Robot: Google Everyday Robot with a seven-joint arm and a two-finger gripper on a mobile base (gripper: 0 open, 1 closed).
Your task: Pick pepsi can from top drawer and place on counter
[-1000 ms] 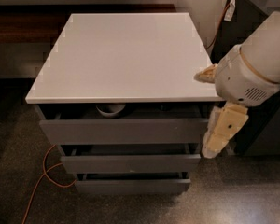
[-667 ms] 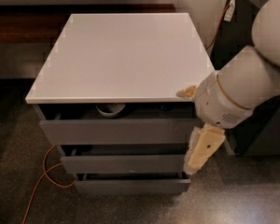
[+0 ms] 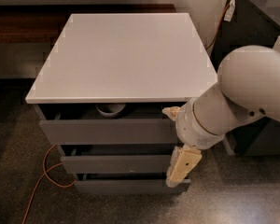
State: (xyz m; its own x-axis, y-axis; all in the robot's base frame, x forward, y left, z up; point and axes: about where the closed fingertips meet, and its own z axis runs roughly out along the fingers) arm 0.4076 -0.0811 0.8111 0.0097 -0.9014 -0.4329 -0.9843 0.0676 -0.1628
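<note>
**Operator:** Where are you in the camera view?

**Arm:** My gripper [image 3: 181, 164] hangs at the cabinet's right front corner, below the counter [image 3: 126, 55] edge and in front of the right ends of the two lower drawers [image 3: 116, 163]. It is spread open. I see nothing held in it.

**Operator:** What could go wrong from here?

**Arm:** The top drawer [image 3: 107, 132] is open only by a narrow slot under the counter's front edge. If I reached in as things stand, I would probably hit that edge or the drawer front. A white bowl [image 3: 110, 109] sits in the slot, and a blind reach could knock it, or I could close on it by mistake. My own arm also hides the drawer's right end.

**Operator:** And the pepsi can?

**Arm:** I can't see it. I judge it is further back in the top drawer, under the counter, so I cannot describe its colour, its pose or how close it is to the bowl. The counter is bare white.
</note>
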